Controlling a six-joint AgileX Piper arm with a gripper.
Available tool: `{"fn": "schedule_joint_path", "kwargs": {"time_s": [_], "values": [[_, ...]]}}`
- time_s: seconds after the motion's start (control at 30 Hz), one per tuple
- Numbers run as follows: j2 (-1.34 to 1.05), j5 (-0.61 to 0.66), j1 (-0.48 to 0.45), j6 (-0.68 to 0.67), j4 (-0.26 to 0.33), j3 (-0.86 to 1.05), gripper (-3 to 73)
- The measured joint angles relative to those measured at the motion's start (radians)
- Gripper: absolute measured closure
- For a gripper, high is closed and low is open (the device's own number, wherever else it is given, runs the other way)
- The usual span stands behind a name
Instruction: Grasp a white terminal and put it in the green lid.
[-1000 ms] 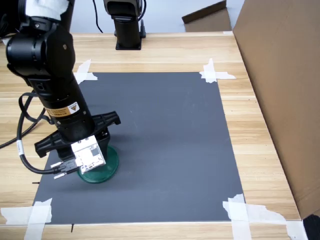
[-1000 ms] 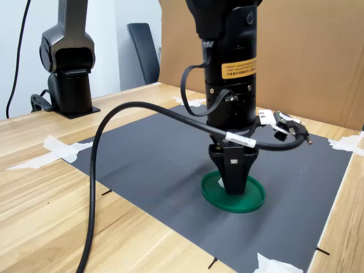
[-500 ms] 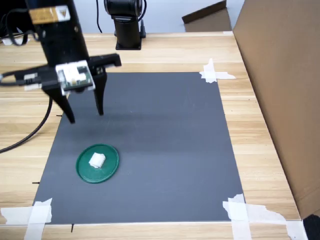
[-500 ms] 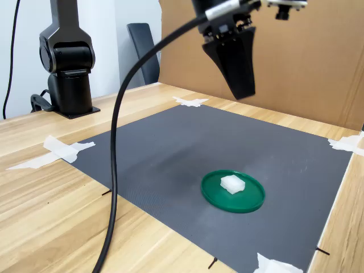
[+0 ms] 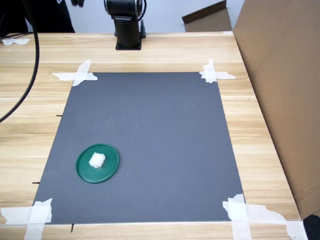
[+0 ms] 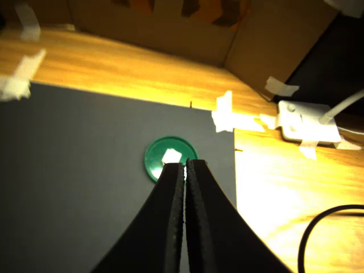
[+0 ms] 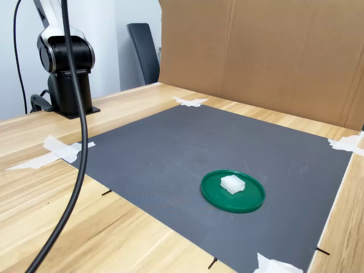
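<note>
White terminal (image 5: 96, 160) lies inside the green lid (image 5: 111, 168), a little off its centre, on the dark mat (image 5: 150, 125) near the mat's taped corner at the first exterior view's lower left. In the wrist view the gripper (image 6: 185, 165) hangs well above the lid, clenched and empty, fingers (image 6: 170, 199) almost touching.

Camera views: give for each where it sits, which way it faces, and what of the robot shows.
First exterior view: high, angled down on the mat; green lid holding the white terminal; arm base and a cable show.
Second exterior view: raised above the table, angled down, facing the cardboard wall; arm base and cable show.
Wrist view: far above, looking down; the closed gripper fills the foreground.
All three share lid and terminal.
</note>
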Motion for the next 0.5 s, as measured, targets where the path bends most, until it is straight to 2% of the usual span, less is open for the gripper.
{"fn": "schedule_joint_path", "kwargs": {"time_s": [0.17, 0.27, 0.37, 0.43, 0.5], "values": [[-0.259, -0.064, 0.000, 0.177, -0.001, 0.170, 72.1], [-0.333, -0.080, 0.000, 0.252, -0.004, 0.239, 72.1], [-0.453, -0.084, 0.000, 0.386, -0.057, 0.351, 72.1], [-0.498, -0.074, 0.000, 0.432, -0.100, 0.433, 72.1], [-0.534, -0.052, 0.000, 0.441, -0.115, 0.505, 72.1]]}}
